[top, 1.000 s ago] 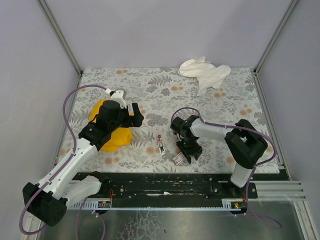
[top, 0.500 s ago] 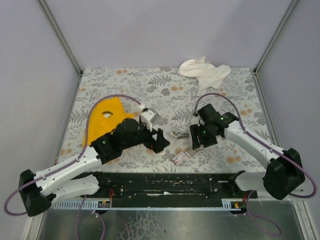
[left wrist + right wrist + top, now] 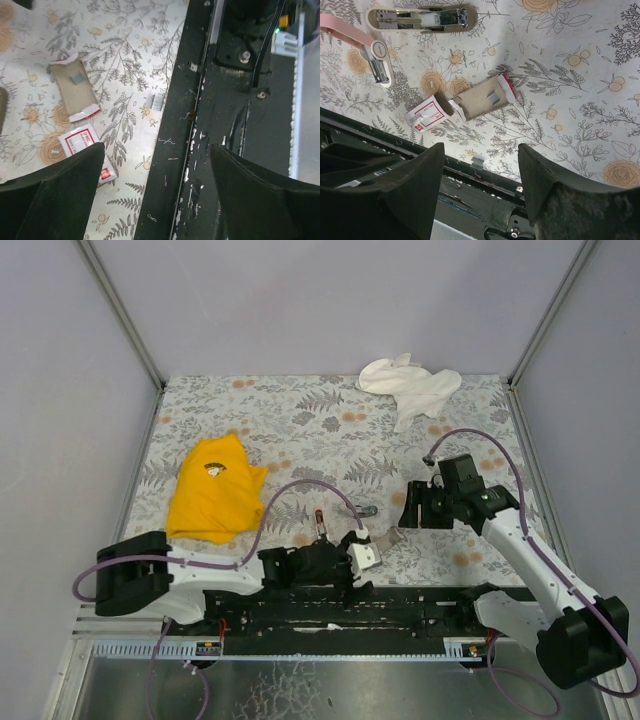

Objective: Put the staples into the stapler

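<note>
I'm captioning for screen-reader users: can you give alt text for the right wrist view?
The right end effector, open and empty, hangs over a floral tablecloth where a red-and-white staple box sleeve lies beside its cardboard tray. A pink stapler lies opened at the upper left.

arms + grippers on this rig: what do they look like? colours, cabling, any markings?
The left arm and right arm match: white link shells, black joint housings. A purple cable loops outside each. The left gripper and right gripper are matte black, each with two broad wedge-shaped fingers. No readable markings.
</note>
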{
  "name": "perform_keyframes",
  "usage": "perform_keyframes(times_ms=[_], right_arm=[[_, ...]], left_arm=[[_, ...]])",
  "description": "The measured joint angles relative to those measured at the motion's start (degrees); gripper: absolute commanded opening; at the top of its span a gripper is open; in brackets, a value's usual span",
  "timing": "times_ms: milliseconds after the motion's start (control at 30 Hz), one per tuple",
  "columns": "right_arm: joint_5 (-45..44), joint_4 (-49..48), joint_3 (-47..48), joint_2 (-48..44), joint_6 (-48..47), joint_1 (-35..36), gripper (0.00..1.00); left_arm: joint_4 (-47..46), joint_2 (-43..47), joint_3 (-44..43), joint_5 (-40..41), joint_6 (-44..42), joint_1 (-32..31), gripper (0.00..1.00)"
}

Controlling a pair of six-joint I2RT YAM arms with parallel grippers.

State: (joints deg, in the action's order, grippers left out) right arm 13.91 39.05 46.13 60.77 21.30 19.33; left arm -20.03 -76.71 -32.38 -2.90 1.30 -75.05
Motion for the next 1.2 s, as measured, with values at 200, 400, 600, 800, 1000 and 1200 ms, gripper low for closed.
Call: perform_keyframes(times_ms=[200,400,600,800,1000,1200], right_arm=[[0.83,-1.68,-2.64,-3.48,1.42,-0.79,0.67],[1.92,-3.37,-4.94,-5.07,2.58,-1.09,0.67],[2.43,-4.92,-6.64,-5.11,3.21,-1.31,0.67],[3.37,-5.79,-6.82,-5.11,3.34,-1.57,0.67],[3.76,-6.62,-7.06,-4.92,3.28,-2.14,0.67],[3.87,-6.84,-7.45,-4.35,3.1,-2.8,0.67]], left_arm=[[-5.79,-7.98,-0.2,0.44,-5.64,-1.46,0.85],[-11.26,-12.59,-0.37,1.38,-10.36,-2.03,0.82],[-13.94,-18.23,-2.19,1.38,-12.98,-2.16,0.71],[-15.17,-22.67,-4.92,1.16,-14.27,-2.16,0.61],[-15.5,-25.68,-7.23,0.87,-15.52,-2.16,0.53],[-15.47,-27.36,-8.09,0.68,-15.96,-2.16,0.48]])
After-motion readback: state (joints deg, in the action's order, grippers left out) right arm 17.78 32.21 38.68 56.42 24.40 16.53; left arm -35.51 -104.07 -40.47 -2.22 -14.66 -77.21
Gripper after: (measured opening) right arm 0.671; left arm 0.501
